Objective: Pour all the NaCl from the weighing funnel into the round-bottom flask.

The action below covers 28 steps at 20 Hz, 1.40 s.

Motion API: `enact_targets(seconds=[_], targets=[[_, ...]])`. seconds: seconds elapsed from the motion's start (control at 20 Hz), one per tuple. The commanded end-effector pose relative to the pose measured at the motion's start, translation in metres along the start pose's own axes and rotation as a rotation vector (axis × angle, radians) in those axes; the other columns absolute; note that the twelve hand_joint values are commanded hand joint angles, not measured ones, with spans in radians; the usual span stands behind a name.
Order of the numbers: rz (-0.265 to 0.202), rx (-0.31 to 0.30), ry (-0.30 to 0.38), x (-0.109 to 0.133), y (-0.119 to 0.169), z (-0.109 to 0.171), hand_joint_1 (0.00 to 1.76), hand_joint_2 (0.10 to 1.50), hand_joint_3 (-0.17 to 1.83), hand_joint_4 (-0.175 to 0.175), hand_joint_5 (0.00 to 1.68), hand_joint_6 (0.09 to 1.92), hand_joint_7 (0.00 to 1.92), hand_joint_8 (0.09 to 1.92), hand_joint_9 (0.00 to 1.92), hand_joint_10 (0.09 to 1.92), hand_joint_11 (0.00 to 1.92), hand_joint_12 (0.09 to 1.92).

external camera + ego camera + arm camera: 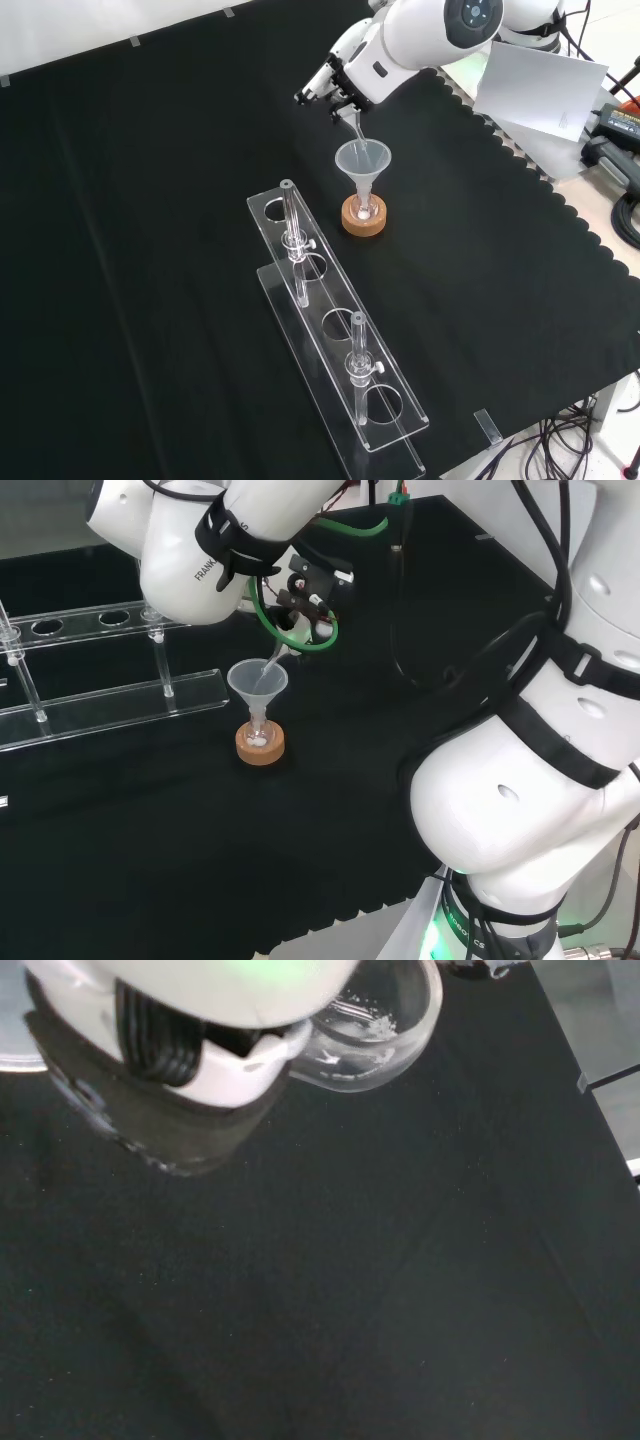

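The round-bottom flask [363, 209] sits upright in a cork ring [362, 220] right of the clear tube rack [340, 340] in the front view, so it cannot roll. A wide funnel [362, 160] in its neck catches the salt. Above it, the hand [340, 82] pinches the weighing funnel [352, 123], tilted with its spout dipped inside the wide funnel's mouth; the fingers are closed on the glass. In the wrist view, white grains remain in its bowl [372, 1022], so the pour seems unfinished.
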State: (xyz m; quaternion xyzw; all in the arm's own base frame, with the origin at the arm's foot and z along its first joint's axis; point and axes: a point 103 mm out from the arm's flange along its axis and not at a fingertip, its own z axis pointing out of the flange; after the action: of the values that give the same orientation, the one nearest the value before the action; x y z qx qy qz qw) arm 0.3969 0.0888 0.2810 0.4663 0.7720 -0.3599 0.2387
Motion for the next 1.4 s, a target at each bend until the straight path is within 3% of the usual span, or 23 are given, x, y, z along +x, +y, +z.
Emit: enact_targets(seconds=[0.05, 0.55, 1.4], targets=[[-0.012, -0.013, -0.027, 0.0017, 0.0014, -0.0024, 1.14, 0.64, 0.58, 0.175, 1.51, 0.16, 1.76, 0.09, 1.15, 0.16, 0.09, 1.52], [-0.027, -0.022, -0.075, 0.0016, 0.0031, -0.0033, 1.14, 0.64, 0.58, 0.175, 1.51, 0.17, 1.76, 0.09, 1.15, 0.16, 0.09, 1.52], [-0.071, -0.087, -0.17, -0.0047, 0.0109, -0.0111, 1.14, 0.64, 0.57, 0.175, 1.5, 0.18, 1.76, 0.09, 1.15, 0.16, 0.09, 1.52]])
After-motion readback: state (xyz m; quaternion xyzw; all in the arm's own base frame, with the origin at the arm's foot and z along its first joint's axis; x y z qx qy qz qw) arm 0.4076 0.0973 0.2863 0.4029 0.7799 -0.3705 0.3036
